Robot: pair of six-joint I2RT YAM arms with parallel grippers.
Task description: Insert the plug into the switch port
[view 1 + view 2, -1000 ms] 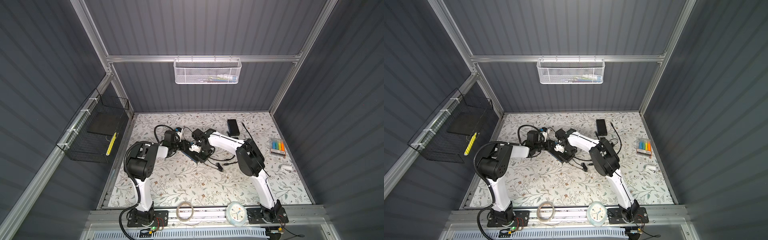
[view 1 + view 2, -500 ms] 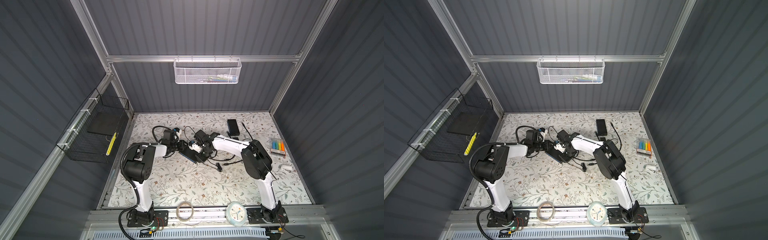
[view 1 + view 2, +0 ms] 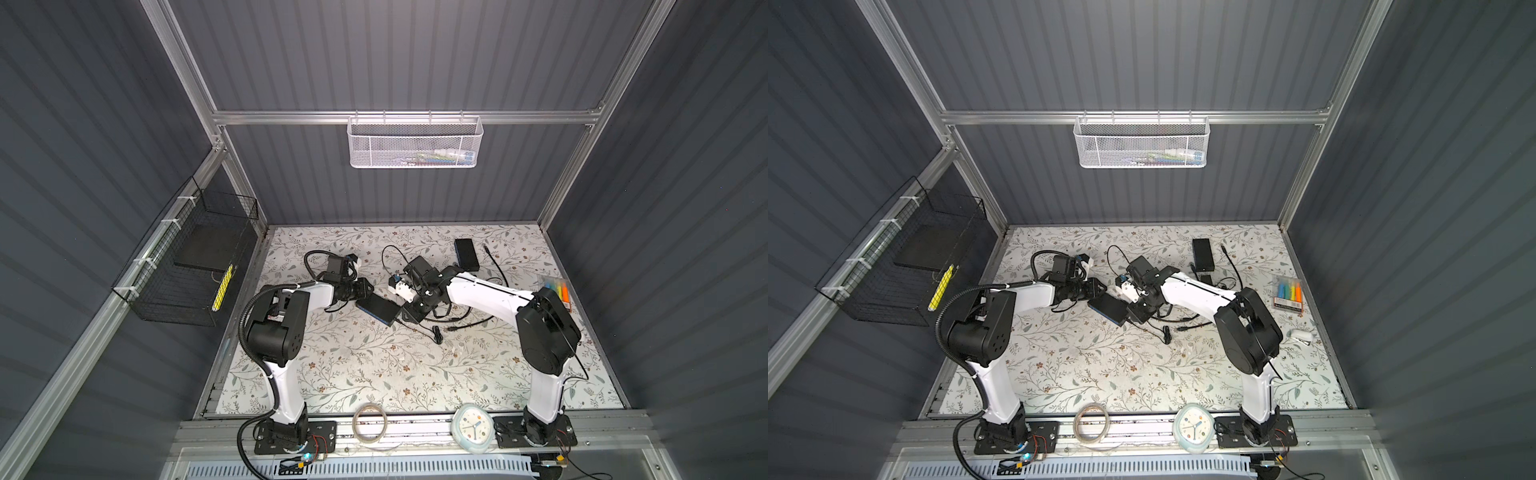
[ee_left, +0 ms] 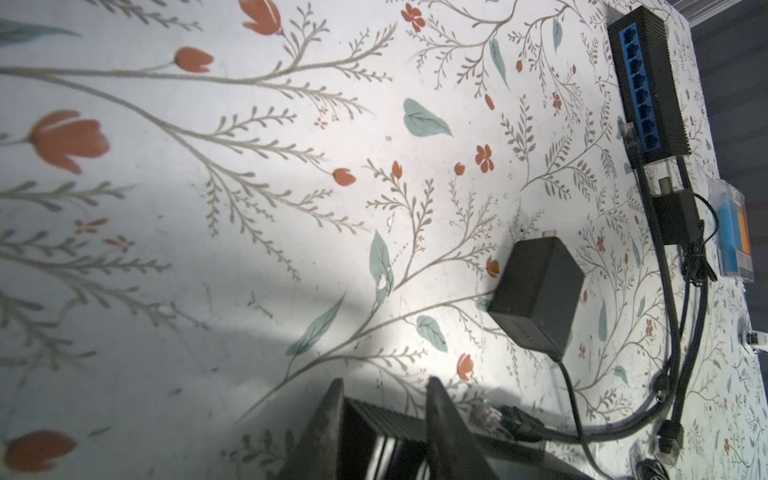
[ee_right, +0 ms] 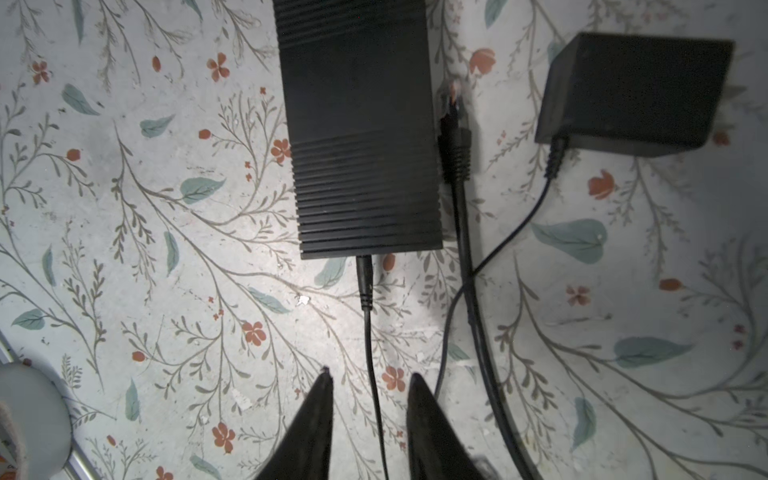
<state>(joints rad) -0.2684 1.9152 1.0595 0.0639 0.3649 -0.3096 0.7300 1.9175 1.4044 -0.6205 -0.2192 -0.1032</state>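
A black switch (image 3: pixel 376 309) lies slanted mid-table, also visible in the right wrist view (image 5: pixel 361 124). A black barrel plug (image 5: pixel 365 276) sits in the port at its near end, its thin cable running back between the fingers of my right gripper (image 5: pixel 370 378). That gripper is open, a short way behind the plug and touching nothing; in a top view it (image 3: pixel 410 316) hangs at the switch's lower right end. My left gripper (image 4: pixel 384 388) is shut on the switch's opposite end. A loose network plug (image 5: pixel 455 108) lies alongside the switch.
A black power adapter (image 5: pixel 631 91) rests just beside the switch. A second switch with blue ports (image 3: pixel 466 252) lies at the back, with cables trailing from it. A marker pack (image 3: pixel 559 291) is at the right edge. A clock (image 3: pixel 473 428) and tape roll (image 3: pixel 370 424) sit on the front rail.
My right gripper has opened, let go of the plug's cable and drawn back from the switch. The left gripper stays at the switch's other end.
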